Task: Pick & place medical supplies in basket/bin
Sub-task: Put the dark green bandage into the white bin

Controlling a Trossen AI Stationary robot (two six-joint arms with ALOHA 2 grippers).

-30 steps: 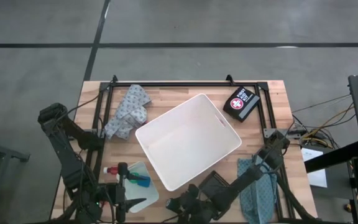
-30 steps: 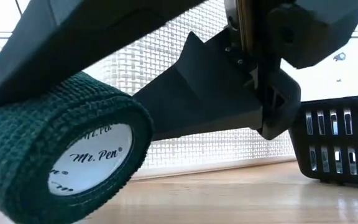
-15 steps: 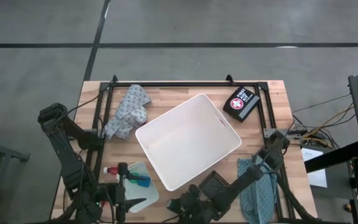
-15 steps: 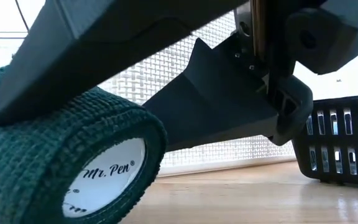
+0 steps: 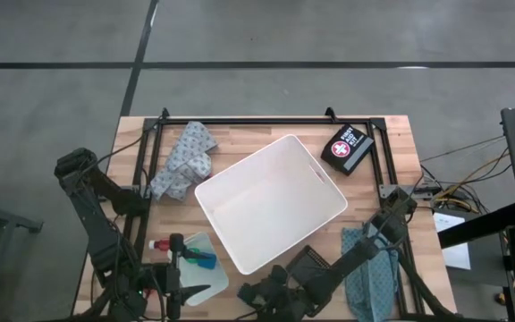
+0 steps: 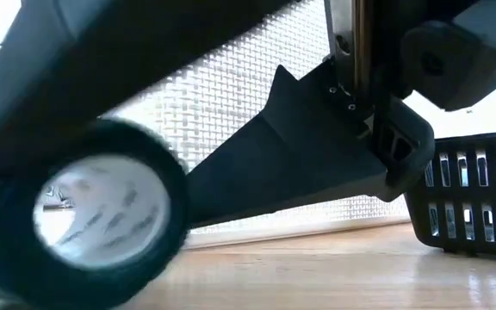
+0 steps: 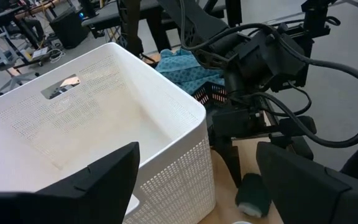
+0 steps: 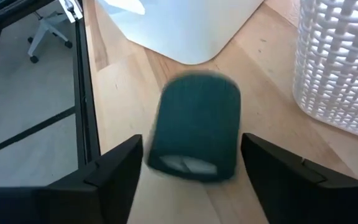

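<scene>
The white bin (image 5: 271, 201) stands slantwise in the middle of the table. Near the table's front edge, my right gripper (image 8: 191, 155) is open. A dark green bandage roll (image 8: 194, 127) shows blurred between its two fingers, low over the wood. The low view shows the roll's white end face (image 6: 102, 211) below one dark finger. My left gripper (image 7: 197, 180) hangs open above the bin's near left corner (image 7: 194, 115) with nothing between its fingers. The left wrist view shows the roll (image 7: 252, 194) beside the bin's wall.
A translucent tray (image 5: 195, 259) with blue and red items lies at the front left. A patterned cloth (image 5: 183, 161) lies at the back left and a dark first-aid case (image 5: 347, 148) at the back right. A black slotted basket (image 6: 472, 202) and a blue cloth (image 5: 369, 268) are at the front right.
My right gripper has opened and let go of the bandage roll. The roll, still and sharp between the fingers before, now shows blurred and further left in the low view, with its white end turned more toward the camera.
</scene>
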